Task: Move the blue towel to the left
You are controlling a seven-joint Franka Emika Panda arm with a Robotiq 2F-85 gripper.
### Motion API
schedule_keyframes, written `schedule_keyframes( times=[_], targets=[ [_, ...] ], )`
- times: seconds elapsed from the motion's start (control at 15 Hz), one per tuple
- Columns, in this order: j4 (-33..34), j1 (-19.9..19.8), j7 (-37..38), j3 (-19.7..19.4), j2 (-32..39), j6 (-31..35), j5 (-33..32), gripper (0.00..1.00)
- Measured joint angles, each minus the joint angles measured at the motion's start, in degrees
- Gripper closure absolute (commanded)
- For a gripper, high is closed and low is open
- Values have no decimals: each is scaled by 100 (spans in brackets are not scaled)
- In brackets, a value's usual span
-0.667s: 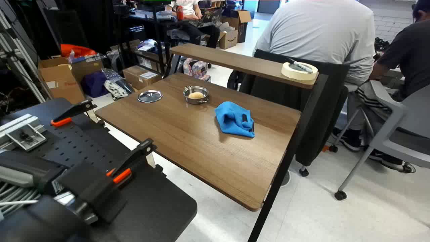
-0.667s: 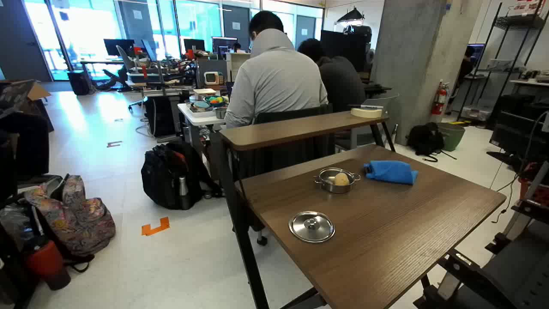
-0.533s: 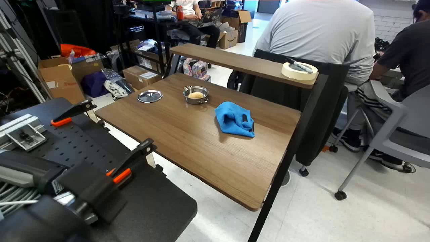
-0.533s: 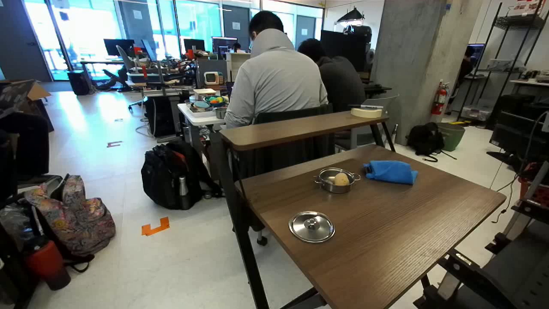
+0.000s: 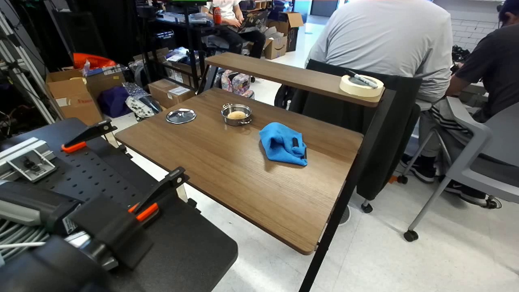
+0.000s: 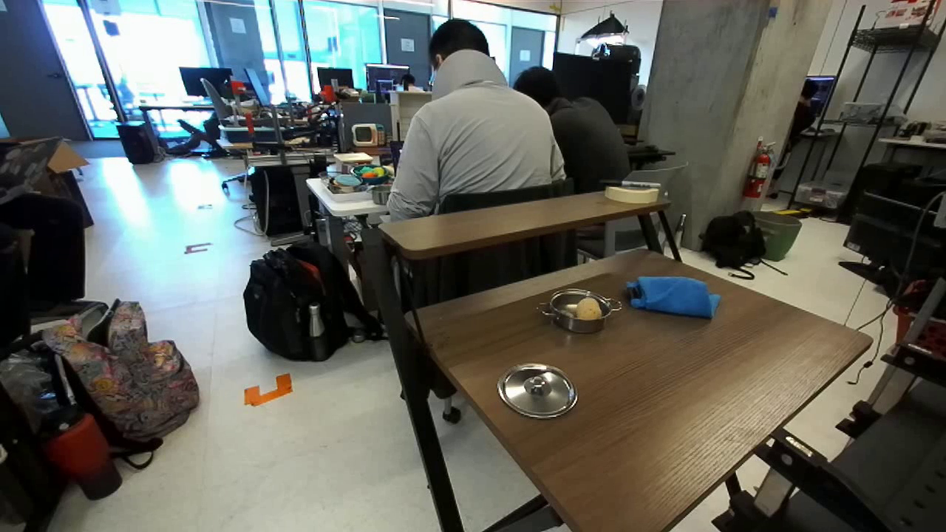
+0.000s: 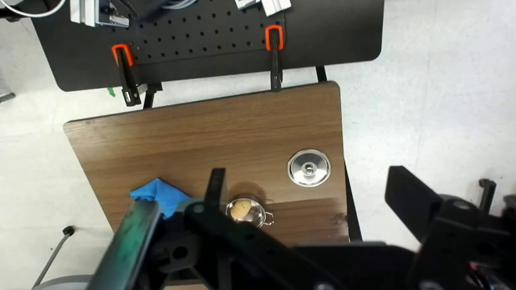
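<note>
The blue towel (image 5: 280, 146) lies crumpled on the brown wooden table (image 5: 227, 162), with a fold and a dark strip showing. In another exterior view the towel (image 6: 674, 296) sits beside the pot, near the raised shelf. In the wrist view the towel (image 7: 161, 194) is at the lower left, partly hidden behind the gripper's parts. My gripper (image 7: 308, 171) is open and empty, its two black fingers wide apart, high above the table. The towel lies outside the fingers, beyond the left one. The gripper is out of view in both exterior views.
A small steel pot (image 5: 236, 114) holds a round yellowish item. A steel lid (image 6: 537, 390) lies flat on the table. A raised shelf (image 6: 517, 222) runs along the table's far side, with a tape roll (image 5: 361, 86) on it. Black clamps (image 7: 275, 60) stand at the table's near edge.
</note>
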Motion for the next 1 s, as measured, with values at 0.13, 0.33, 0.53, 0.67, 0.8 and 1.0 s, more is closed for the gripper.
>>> schedule_keyframes(
  times=[0.13,0.33,0.53,0.67,0.8,1.0],
  targets=[
    [0,-253,46,-73,176,353,-62,0],
    [49,-664,84,-225,649,981,-283,0],
    [232,-1007,105,-422,1337,1553,-566,0],
    [439,-1153,106,-605,1868,1801,-703,0],
    [698,-1246,106,-814,2428,1978,-761,0],
    [1178,-1309,156,-1166,3256,2090,-840,0]
  ],
)
